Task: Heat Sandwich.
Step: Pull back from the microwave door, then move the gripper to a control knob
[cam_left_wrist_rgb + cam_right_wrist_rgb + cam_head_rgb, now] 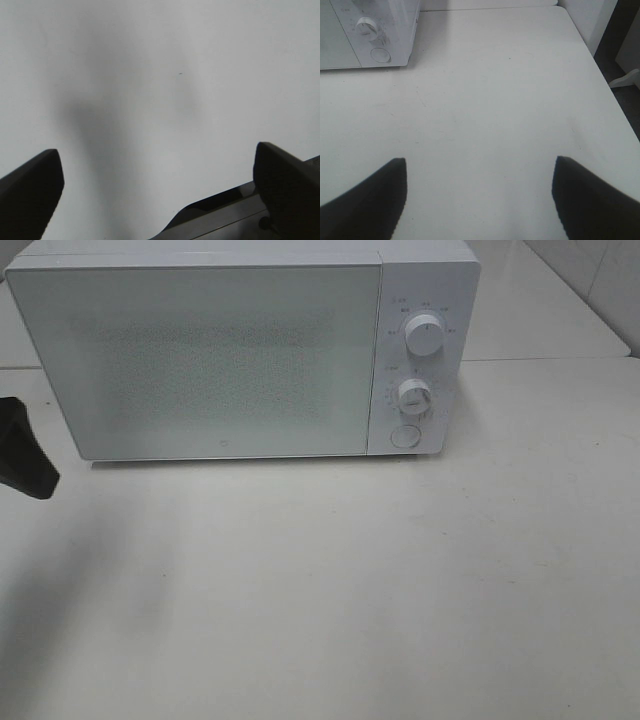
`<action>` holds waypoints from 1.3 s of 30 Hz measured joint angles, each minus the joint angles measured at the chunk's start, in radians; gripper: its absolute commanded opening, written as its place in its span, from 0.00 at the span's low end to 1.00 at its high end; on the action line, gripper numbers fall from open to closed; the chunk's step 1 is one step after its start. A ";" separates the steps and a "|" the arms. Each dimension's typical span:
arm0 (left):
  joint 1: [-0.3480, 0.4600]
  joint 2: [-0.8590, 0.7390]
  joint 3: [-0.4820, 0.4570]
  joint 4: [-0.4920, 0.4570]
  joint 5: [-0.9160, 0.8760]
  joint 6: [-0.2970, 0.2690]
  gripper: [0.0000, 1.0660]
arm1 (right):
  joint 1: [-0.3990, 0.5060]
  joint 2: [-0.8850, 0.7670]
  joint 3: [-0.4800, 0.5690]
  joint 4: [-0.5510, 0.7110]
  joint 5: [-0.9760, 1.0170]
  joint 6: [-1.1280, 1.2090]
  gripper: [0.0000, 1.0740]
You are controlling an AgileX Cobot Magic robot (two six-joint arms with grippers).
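At the far left the left gripper (25, 452) hangs over the bare table (320, 600), its jaws spread wide and empty. The microwave (220, 350) stands behind, its frosted door (200, 360) closed. The sandwich shows in no view; whether it sits behind that door I cannot tell. Right of the door are an upper dial (425, 337), a lower dial (413, 395) and a round button (405, 436). The next move probably involves this panel. Approach it squarely and press or turn gently, so the microwave does not slide. The marks around the dials and a small mark low on the door are too small to read. The right gripper (480, 175) is wide and empty.
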 measured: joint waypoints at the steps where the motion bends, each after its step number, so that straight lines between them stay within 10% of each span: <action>1: 0.044 -0.013 0.000 0.030 0.021 -0.009 0.91 | 0.000 0.000 0.000 0.000 0.000 0.000 0.71; 11: 0.257 -0.117 0.026 0.087 0.081 -0.021 0.91 | 0.000 0.000 0.000 0.000 0.000 0.000 0.71; 39: 0.247 -0.901 0.328 0.231 0.058 -0.108 0.91 | 0.000 0.000 0.000 0.000 0.000 0.000 0.71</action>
